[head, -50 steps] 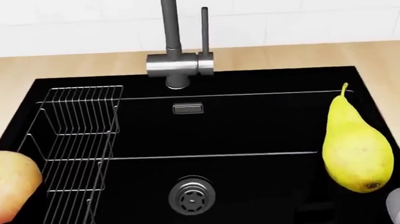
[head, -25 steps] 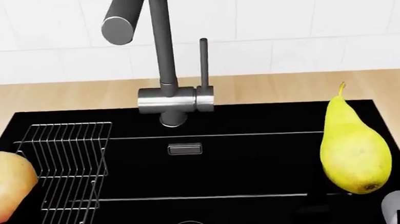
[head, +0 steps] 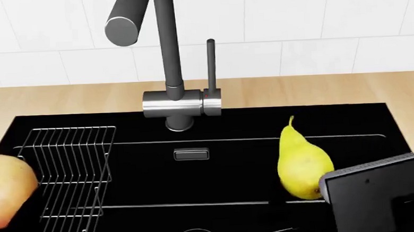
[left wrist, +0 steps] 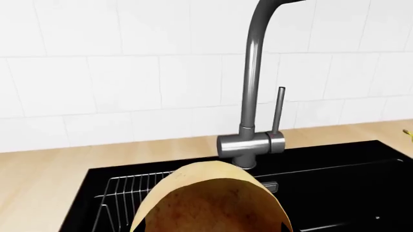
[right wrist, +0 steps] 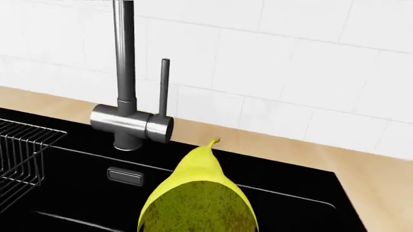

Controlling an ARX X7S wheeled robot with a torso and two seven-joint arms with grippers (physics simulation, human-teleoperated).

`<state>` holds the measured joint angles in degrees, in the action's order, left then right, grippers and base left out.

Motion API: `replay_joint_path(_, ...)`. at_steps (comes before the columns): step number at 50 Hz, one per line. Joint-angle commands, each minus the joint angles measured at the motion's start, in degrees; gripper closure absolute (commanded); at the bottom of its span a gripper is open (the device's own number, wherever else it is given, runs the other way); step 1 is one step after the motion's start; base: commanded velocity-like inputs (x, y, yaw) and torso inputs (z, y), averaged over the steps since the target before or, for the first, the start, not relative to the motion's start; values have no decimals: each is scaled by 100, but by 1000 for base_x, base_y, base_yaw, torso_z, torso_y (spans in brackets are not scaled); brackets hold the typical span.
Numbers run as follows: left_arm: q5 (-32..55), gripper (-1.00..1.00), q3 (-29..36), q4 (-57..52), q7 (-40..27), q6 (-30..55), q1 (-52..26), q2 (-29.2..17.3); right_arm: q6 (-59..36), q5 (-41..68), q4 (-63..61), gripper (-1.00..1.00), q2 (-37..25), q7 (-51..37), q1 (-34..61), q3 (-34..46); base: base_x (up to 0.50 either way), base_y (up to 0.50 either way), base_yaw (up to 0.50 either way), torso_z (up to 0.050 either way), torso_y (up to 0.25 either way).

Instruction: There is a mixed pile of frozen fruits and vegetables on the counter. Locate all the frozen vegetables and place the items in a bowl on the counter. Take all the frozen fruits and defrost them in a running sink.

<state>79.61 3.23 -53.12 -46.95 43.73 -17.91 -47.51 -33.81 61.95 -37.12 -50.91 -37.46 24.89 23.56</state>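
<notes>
Two fruits are held up over the black sink (head: 65,121), which is set into the wood counter (head: 50,100) below the white wall tiles (head: 294,15). The yellow pear (head: 302,164) is seen upright, stem up, above the right half of the basin, near the tall grey faucet (head: 172,96), and it is gripped by the right claw (head: 381,194), whose dark body is seen just beside it. A round tan fruit (head: 5,193) is held by the left arm over the basin's left edge, beside the wire rack (head: 71,171); its claw cannot be seen, so how tight it is cannot be told.
</notes>
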Motion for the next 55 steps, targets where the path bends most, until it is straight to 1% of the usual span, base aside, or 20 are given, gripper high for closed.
replay_joint_path(1, 100, 100, -305, -15, 36, -160, 10, 40, -275, -844, 1468, 100, 1157, 1091, 596, 854, 0, 0, 0, 0, 0)
replay_joint_path(11, 240, 100, -592, -31, 64, -308, 181, -154, -126, -1192, 2426, 100, 1693, 1553, 607, 1300, 0, 0, 0, 0, 1)
replay_joint_path(14, 239, 100, -542, 0, 20, -288, 91, -128, -26, -1345, 2727, 100, 1814, 1703, 500, 1468, 0, 0, 0, 0, 0)
replay_joint_path(24, 230, 100, -581, -11, 45, -319, 140, -161, 157, -1445, 2864, 100, 1902, 1758, 222, 1592, 0, 0, 0, 1, 0)
replay_joint_path(36, 206, 100, -510, -3, 26, -302, 91, -131, 184, -1367, 2914, 100, 1903, 1763, 155, 1552, 0, 0, 0, 0, 1)
replay_joint_path(37, 218, 100, -525, -9, 26, -310, 101, -144, 178, -1359, 2887, -100, 1897, 1751, 157, 1547, 0, 0, 0, 0, 0)
replay_joint_path(45, 235, 100, -547, -48, 30, -333, 146, -168, 157, -1228, 2650, -100, 1821, 1625, 146, 1426, 0, 0, 0, 0, 0)
replay_joint_path(55, 196, 100, -507, -60, 53, -327, 170, -157, 98, -816, 1415, -100, 1345, 974, 126, 898, 0, 0, 0, 0, 1)
